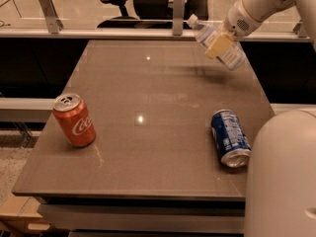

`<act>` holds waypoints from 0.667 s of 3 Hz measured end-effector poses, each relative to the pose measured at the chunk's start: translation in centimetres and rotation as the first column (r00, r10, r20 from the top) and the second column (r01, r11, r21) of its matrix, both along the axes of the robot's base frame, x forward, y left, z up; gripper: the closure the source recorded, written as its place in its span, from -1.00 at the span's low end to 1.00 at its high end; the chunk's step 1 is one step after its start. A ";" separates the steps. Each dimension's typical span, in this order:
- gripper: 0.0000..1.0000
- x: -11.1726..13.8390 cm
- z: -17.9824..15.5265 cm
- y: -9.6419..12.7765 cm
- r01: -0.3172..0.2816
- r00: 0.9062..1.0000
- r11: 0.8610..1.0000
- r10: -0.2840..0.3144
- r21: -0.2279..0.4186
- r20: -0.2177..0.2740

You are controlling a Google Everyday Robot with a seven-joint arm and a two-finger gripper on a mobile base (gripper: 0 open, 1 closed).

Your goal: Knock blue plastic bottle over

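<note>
Holding blue plastic bottle tilted above far-right corner of bench.
Clamped mid-body in gripper, cap pointing up-left, clear of the surface.

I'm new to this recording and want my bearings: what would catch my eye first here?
The blue plastic bottle, tilted steeply with its cap pointing up-left, is at the gripper over the far right corner of the table. Nearer, a red cola can stands upright on the left, and a blue-and-white soda can lies on its side on the right.
</note>
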State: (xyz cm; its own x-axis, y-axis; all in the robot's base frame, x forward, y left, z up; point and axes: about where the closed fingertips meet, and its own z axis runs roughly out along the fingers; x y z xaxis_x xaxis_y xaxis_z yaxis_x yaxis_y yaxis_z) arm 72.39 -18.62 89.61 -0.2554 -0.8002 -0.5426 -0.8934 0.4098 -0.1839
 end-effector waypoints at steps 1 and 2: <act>1.00 -0.1 -2.3 0.2 -0.004 0.998 0.999 0.002 -0.038 -0.060; 1.00 -0.2 -3.6 0.1 -0.005 0.995 0.997 -0.002 -0.074 -0.096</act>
State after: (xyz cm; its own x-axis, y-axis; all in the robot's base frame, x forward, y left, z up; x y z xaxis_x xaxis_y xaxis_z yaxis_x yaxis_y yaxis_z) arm 72.16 -18.54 86.03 -0.3016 -0.8380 -0.4548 -0.9091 0.3965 -0.1276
